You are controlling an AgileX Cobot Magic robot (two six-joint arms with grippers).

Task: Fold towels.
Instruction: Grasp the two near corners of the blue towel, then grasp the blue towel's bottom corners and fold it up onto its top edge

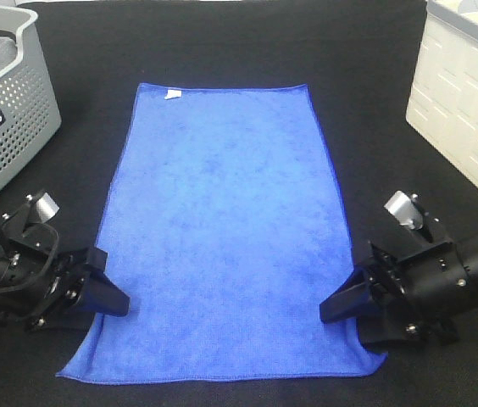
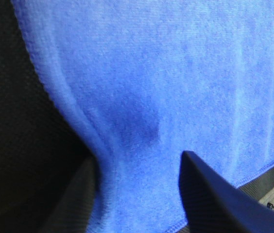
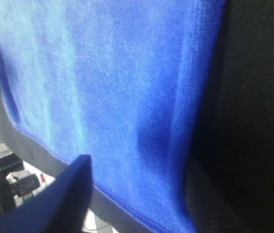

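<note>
Where the black, finely woven tabletop (image 1: pixel 375 76) reaches its near edge, the royal-blue microfibre towel (image 1: pixel 222 229) lies flat, a long plush rectangle with a stitched hem. Low at its two long sides, close to that edge, sit the left gripper (image 1: pixel 113 297) and the right gripper (image 1: pixel 334 307), black with wedge-shaped fingers. Each has its jaws parted astride the hem, clamping nothing. A small white tag (image 1: pixel 172 93) marks the towel's far end. A grey perforated plastic basket (image 1: pixel 19 119) fills the far left corner, a white brick-patterned crate (image 1: pixel 464 110) the far right.
</note>
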